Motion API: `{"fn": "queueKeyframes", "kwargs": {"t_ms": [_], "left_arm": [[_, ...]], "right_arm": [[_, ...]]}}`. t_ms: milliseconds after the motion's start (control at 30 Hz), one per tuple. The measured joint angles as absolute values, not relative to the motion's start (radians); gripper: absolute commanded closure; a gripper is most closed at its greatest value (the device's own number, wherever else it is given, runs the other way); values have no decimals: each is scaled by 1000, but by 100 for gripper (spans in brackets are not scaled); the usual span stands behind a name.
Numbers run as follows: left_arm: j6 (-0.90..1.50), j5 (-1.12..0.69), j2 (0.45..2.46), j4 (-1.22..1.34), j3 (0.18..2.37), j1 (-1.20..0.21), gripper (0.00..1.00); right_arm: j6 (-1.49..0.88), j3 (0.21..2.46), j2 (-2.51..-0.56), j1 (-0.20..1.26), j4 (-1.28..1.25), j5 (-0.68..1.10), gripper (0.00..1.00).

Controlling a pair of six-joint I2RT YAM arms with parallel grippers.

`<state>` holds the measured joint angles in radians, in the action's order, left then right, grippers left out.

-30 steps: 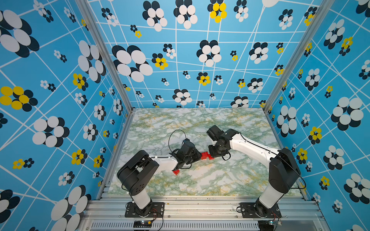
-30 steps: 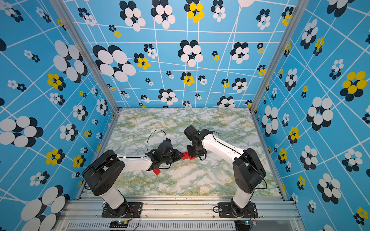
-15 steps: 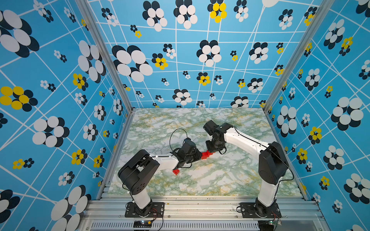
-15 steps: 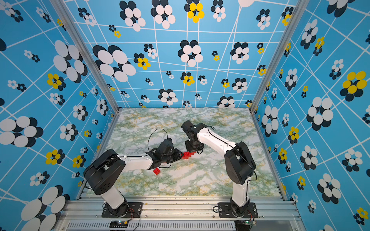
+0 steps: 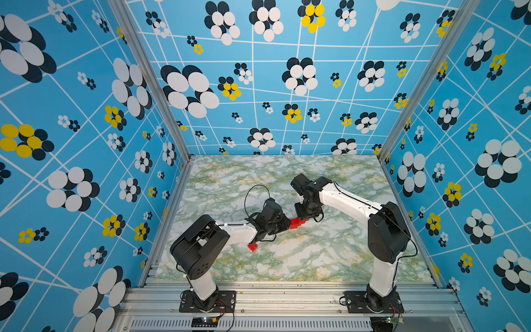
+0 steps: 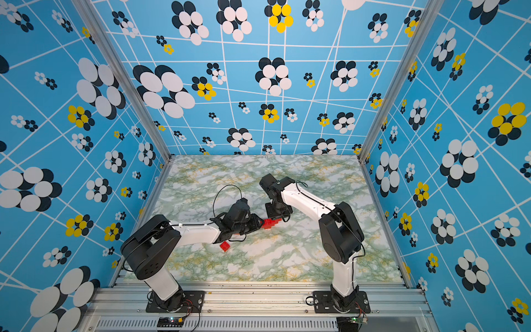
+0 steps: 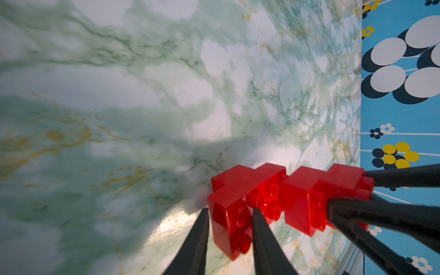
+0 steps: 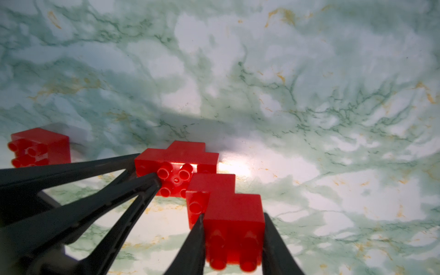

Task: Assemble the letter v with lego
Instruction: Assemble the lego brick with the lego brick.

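Lego clumps (image 5: 297,222) meet over the middle of the table (image 5: 316,258). The right arm has lifted its elbow, maybe to press the halves together.
— Who holds them?
— Left gripper (image 7: 229,212) pinches one, right gripper (image 8: 234,215) pinches one. Clicked together? Can't tell. The arms hide it from above.

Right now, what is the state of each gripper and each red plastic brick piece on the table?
Left gripper: shut on one red stepped plastic brick cluster.
Right gripper: shut on second red stepped cluster, close beside the first.
Single red studded brick: loose on table, untouched.
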<state>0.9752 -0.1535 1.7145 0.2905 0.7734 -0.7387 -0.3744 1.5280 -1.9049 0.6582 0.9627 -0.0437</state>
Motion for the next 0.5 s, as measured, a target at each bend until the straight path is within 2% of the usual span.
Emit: {"fn": "queueKeyframes", "kwargs": {"t_ms": [500], "left_arm": [[975,-150,1715,291,774,-747,69]], "right_arm": [[-382,1539,-1911,658,976,-68,71]]}}
